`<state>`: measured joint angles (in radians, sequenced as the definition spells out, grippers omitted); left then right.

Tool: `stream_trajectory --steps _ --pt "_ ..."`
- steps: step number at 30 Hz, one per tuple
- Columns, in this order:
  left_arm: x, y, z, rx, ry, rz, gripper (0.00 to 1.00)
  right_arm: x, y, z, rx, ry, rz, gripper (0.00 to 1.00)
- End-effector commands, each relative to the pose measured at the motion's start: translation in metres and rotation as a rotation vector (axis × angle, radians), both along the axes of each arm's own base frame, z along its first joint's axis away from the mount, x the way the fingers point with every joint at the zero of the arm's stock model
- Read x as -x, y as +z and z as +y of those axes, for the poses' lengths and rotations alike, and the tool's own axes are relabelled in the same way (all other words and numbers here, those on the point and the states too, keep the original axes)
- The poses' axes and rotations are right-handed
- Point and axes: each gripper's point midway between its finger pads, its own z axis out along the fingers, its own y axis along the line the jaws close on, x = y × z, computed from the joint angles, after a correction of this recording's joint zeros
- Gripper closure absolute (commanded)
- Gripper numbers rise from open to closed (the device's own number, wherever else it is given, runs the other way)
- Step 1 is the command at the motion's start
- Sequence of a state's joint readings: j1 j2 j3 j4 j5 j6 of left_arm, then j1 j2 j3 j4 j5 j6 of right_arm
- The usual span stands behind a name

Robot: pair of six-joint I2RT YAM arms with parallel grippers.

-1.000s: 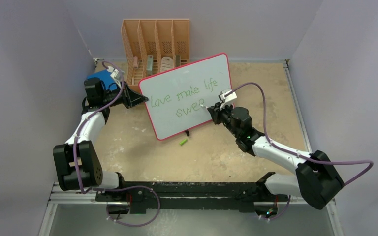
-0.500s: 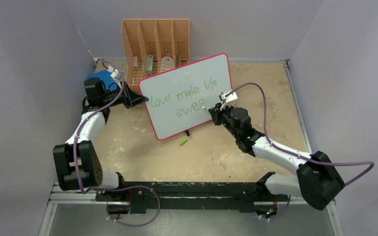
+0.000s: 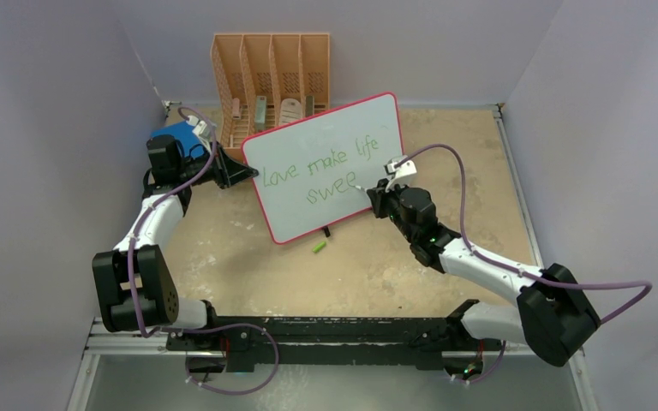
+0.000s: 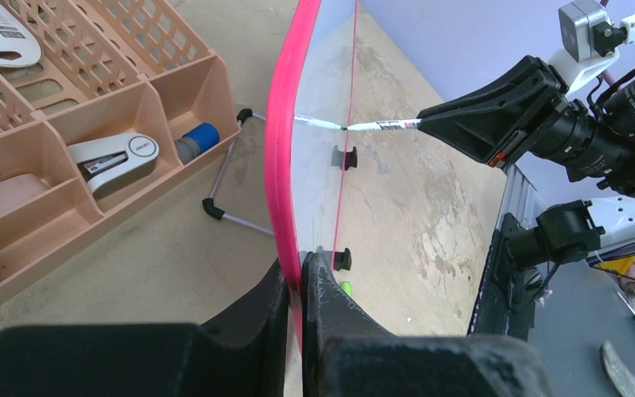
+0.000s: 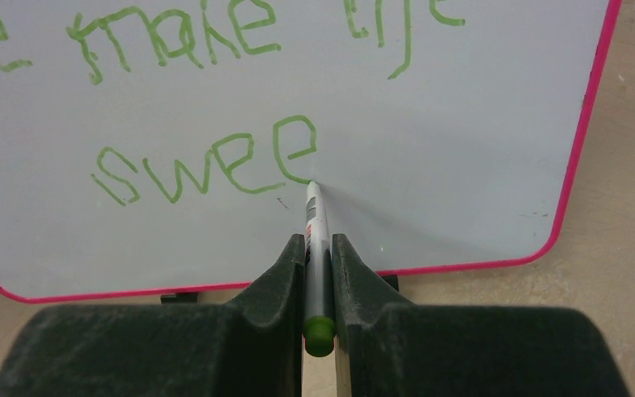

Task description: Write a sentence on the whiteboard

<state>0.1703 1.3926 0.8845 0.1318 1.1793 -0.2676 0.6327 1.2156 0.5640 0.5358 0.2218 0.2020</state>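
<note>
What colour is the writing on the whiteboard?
The writing is green, clearest in the right wrist view.

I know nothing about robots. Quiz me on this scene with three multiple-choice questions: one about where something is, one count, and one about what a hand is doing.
1. Where does the small green piece lie?
A. in the rack
B. on the table, just in front of the whiteboard
C. on the blue book

2. How many letters does the second line of writing hold?
A. two
B. six
C. four

3. What is the left hand doing?
A. it is shut on the whiteboard's rim
B. it hangs open above the table
C. it holds a marker

Answers:
1 B: the top view shows it on the bare table near the board's lower edge.
2 C: the right wrist view reads "swee".
3 A: the left wrist view shows both fingers pinching the pink rim.
</note>
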Motion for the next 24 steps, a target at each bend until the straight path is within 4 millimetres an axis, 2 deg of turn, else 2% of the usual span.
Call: stream_trajectory --steps 1,6,12,14,24 --pt "-0.005 0.021 0.002 -0.044 0.005 -0.130 1.00 -0.007 -0.011 -0.024 0.047 -0.120 0.013 1.00" --pt "-0.005 0.021 0.002 -0.044 0.005 -0.128 1.00 -0.009 -0.003 -0.025 0.030 -0.134 -0.010 1.00" --pt "-0.006 0.020 0.003 -0.046 0.009 -0.127 1.00 0.001 0.032 -0.021 -0.051 -0.078 -0.101 1.00" --pt "-0.006 0.021 0.003 -0.046 0.009 -0.129 1.00 0.002 0.038 -0.021 -0.060 -0.075 -0.116 1.00" --pt "-0.006 0.021 0.003 -0.046 0.010 -0.128 1.00 -0.004 0.046 -0.018 -0.086 -0.059 -0.146 1.00"
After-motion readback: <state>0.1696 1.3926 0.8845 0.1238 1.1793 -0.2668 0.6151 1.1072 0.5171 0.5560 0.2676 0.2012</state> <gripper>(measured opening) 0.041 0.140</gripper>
